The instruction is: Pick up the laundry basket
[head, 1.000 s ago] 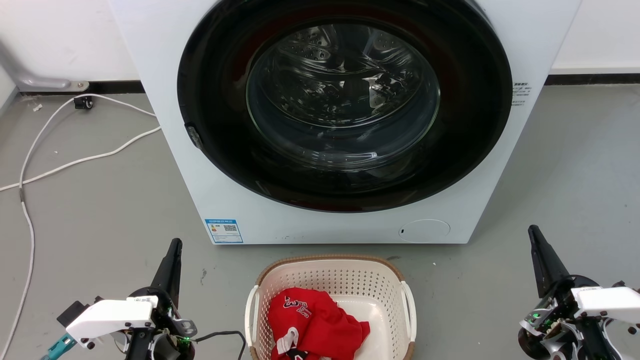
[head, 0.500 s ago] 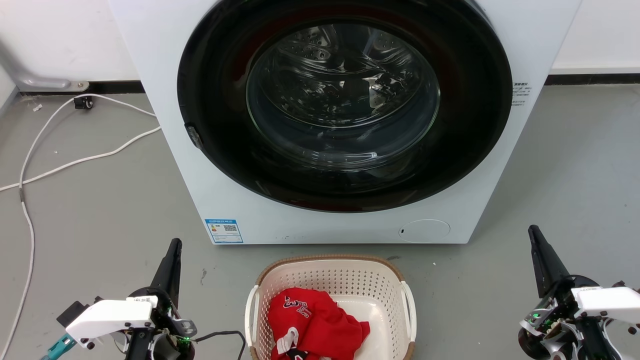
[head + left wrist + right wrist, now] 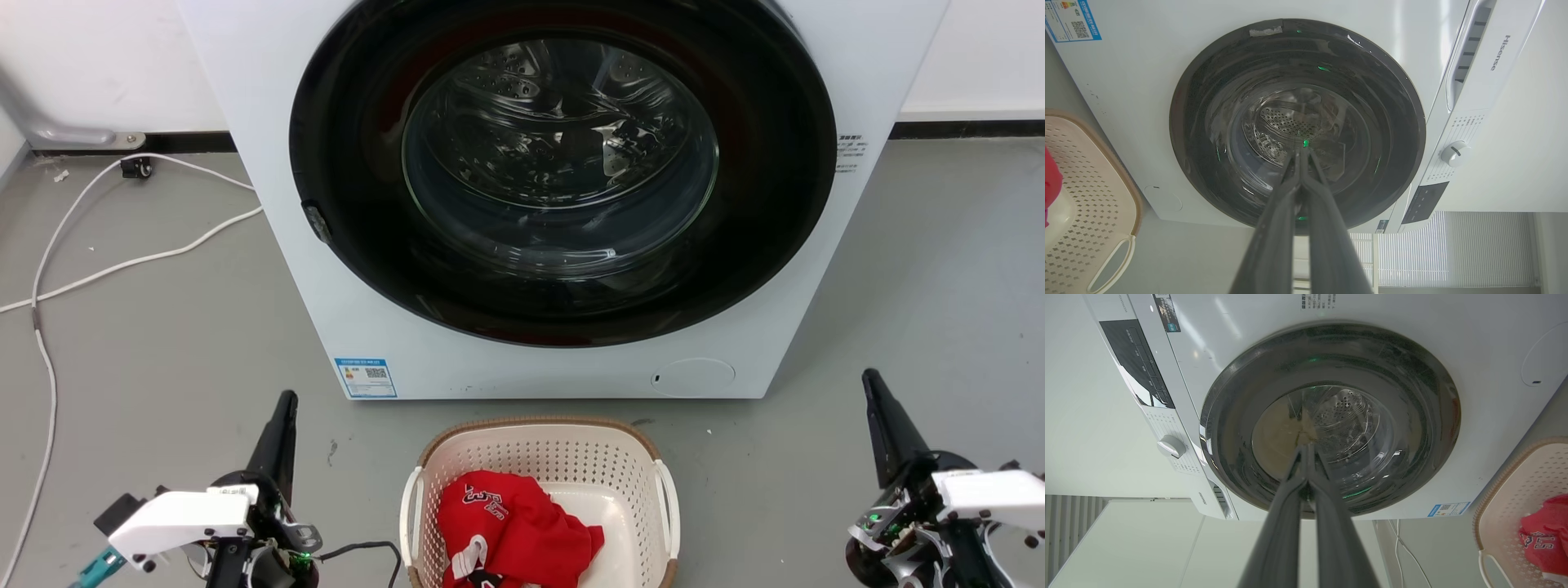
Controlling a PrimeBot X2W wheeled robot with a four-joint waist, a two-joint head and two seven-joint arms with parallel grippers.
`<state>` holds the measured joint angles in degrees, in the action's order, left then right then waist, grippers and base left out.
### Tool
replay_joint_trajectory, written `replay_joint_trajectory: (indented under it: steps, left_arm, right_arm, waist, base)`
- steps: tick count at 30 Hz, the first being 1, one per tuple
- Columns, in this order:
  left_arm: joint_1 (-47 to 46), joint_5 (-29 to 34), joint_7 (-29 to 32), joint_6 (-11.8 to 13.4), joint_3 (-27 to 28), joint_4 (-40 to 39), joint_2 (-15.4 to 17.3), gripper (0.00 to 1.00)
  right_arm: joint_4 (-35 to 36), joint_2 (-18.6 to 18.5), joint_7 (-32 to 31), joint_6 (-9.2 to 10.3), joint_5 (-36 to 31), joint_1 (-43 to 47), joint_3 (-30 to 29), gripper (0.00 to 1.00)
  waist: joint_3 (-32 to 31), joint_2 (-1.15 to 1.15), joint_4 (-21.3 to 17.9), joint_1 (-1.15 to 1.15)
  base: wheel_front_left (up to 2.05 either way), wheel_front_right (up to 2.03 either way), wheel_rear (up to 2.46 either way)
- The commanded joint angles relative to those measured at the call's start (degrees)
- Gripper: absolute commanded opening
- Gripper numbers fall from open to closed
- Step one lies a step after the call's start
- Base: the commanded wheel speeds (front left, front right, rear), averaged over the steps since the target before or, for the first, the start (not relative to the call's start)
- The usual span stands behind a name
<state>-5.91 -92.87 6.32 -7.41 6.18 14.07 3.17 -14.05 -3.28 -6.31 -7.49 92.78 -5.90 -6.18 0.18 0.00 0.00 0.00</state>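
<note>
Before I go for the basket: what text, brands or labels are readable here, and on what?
"Hisense": on the washing machine, drawer front, in the left wrist view.
Blue sticker with a QR code, low on the machine's front: too small to read.
Small print beside the door: too small.
White lettering on the red garment in the laundry basket: folded, not legible.

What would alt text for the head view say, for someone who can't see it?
A cream basket holding a red shirt sits on the grey floor before a white washer with a dark round door. The left gripper and right gripper, both shut, flank the basket without touching it.
</note>
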Motion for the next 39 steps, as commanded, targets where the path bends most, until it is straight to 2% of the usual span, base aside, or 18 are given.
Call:
replay_joint_trajectory:
  steps: [1, 5, 14, 23, 30, 39]
  left_arm:
    - [0.0, 0.0, 0.0, 0.0, 0.0, 0.0, 0.0, 1.0]
    - [1.4, 0.0, -0.2, 0.1, -0.2, 1.5, -0.3, 1.0]
    - [2.7, 2.1, -2.8, 0.1, -0.7, -0.7, -0.3, 1.0]
    - [3.6, 5.6, -5.2, 0.0, 0.6, -1.6, -0.3, 1.0]
    - [4.1, 9.7, -6.8, 0.0, 2.2, -2.2, -0.3, 1.0]
    - [4.1, 18.5, -8.8, 0.4, 4.5, -6.0, -0.3, 1.0]
  right_arm:
    - [0.0, 0.0, 0.0, 0.0, 0.0, 0.0, 0.0, 1.0]
    - [-1.5, 0.1, 0.2, 0.01, -0.1, 1.5, 0.2, 1.0]
    - [0.1, 0.2, 2.8, 0.01, -1.9, 2.4, 1.8, 1.0]
    - [0.5, 0.2, 5.1, 0.01, -6.4, 2.7, 1.8, 1.0]
    - [1.3, 0.2, 6.8, 0.0, -13.8, 2.5, 0.3, 1.0]
    - [5.6, 0.2, 8.8, 0.0, -26.5, 2.4, -0.2, 1.0]
  waist:
    - [0.0, 0.0, 0.0, 0.0]
    - [0.0, 0.0, 0.0, 0.0]
    - [0.0, 0.0, 0.0, 0.0]
    - [-0.1, 0.0, -0.1, 0.0]
    - [-0.1, 0.0, 0.0, 0.0]
    - [0.0, 0.0, 0.0, 0.0]
  base:
    - [0.0, 0.0, 0.0]
    - [0.0, 0.0, 0.0]
    - [0.0, 0.0, 0.0]
    - [0.0, 0.0, 0.0]
    - [0.0, 0.0, 0.0]
    - [0.0, 0.0, 0.0]
